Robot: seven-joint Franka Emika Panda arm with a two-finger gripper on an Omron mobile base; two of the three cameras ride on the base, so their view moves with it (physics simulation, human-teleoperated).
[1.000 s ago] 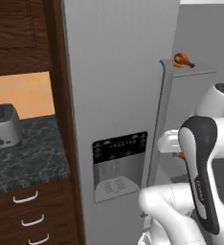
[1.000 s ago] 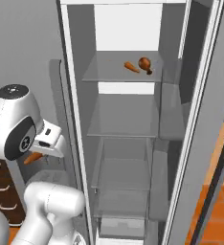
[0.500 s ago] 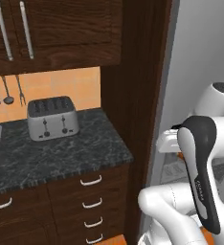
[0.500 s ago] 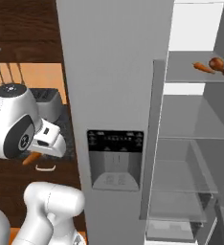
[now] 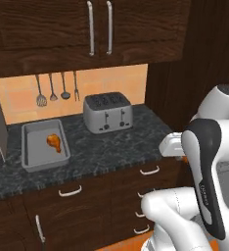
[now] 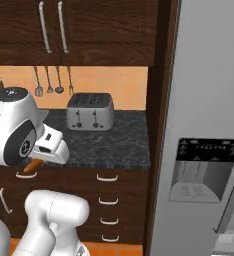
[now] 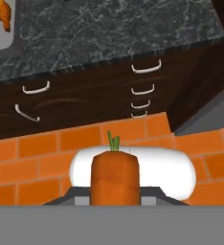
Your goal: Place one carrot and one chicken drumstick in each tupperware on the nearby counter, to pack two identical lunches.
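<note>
The gripper [image 7: 115, 198] is clamped on the carrot [image 7: 114, 178], green stub pointing away. It looks stiff, light and smooth-skinned, so a grip across its thick end suits. The tupperware [image 5: 44, 145] with a drumstick [image 5: 57, 142] sits on the worktop [image 5: 116, 146], well ahead and off to one side.

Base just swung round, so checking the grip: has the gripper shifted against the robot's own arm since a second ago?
No. The gripper sits in the same place beside the white arm, shut on the carrot; only the room behind shifted in view.
</note>
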